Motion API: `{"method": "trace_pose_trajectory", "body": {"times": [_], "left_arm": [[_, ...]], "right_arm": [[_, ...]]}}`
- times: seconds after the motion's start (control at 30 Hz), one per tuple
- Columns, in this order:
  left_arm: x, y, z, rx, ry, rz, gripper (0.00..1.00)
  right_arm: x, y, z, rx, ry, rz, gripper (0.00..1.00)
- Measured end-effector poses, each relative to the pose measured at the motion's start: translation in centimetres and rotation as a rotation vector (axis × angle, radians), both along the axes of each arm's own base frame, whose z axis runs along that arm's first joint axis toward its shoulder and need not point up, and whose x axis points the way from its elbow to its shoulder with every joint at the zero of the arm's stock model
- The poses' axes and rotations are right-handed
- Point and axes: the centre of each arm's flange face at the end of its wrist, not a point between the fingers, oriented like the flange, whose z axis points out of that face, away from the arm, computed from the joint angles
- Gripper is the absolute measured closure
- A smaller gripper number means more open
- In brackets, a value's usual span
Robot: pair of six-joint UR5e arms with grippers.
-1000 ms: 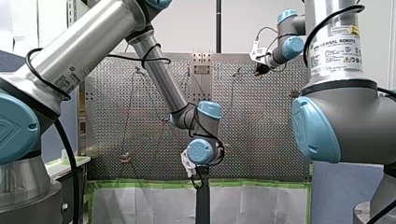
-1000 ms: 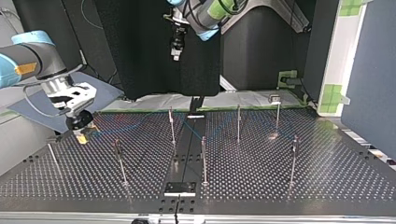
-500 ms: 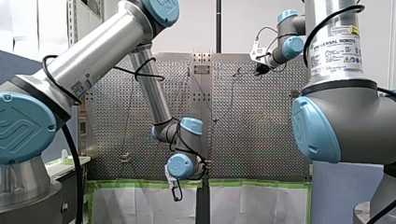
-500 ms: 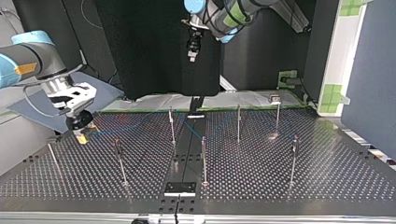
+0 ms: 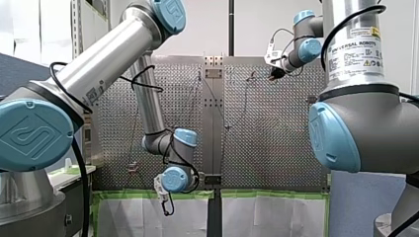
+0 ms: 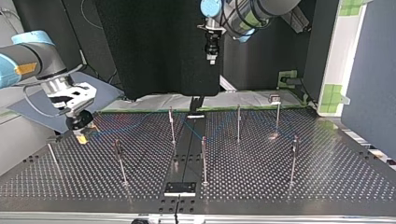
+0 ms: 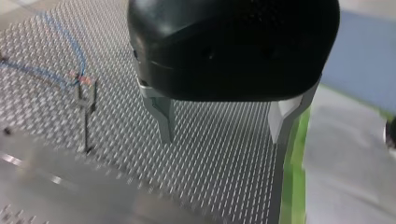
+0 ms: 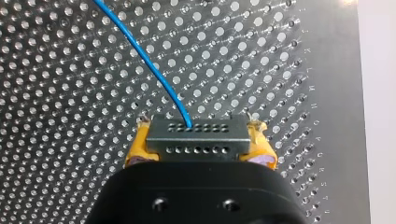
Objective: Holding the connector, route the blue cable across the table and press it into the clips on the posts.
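Two yellow pads (image 8: 136, 148) are clenched on the connector (image 8: 197, 132). This is the right gripper (image 8: 200, 150), squeezing the grey block from both sides with its rows of pin holes facing ahead. The blue cable (image 8: 140, 51) leaves the middle of that front face and curves away ahead of the jaws, in front of the upright perforated panel (image 8: 303, 93). The task's thing is therefore in hand, with its free length laid out beyond the fingertips.

The left gripper (image 7: 222, 137) has its metal fingers (image 7: 164, 119) spread wide with nothing between them. It hangs in front of the panel's edge, just beside the green tape (image 7: 294, 186). Ahead of it and off to one side stands a post (image 7: 86, 116), and the cable seems to sit in the clip (image 7: 84, 81) on it.

You are probably at the holding stage — one end anchored while the line gets seated post by post. To do it well:

- Keep the squeeze on the connector steady and square. A twisted block would kink the thin wire where it exits.
- Give only light tension along the cable, enough to straighten it over a clip but not enough to drag it out of one already filled.
- Bring the open fingers in astride the wire close beside a post, then press straight into the clip.
- Thin posts are likely to flex, so approach them slowly.
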Motion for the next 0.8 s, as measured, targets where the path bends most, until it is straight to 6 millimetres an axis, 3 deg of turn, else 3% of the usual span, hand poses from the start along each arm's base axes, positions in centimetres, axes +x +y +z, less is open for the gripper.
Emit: {"method": "trace_pose_trajectory", "body": {"times": [0.17,0.8], "left_arm": [[0.06,0.92,-0.13,0.013,-0.003,0.026,0.02],[0.07,1.03,-0.15,0.015,-0.003,0.029,0.02]], "right_arm": [[0.0,0.0,0.0,0.0,0.0,0.0,1.0],[0.0,0.0,0.0,0.0,0.0,0.0,1.0]]}}
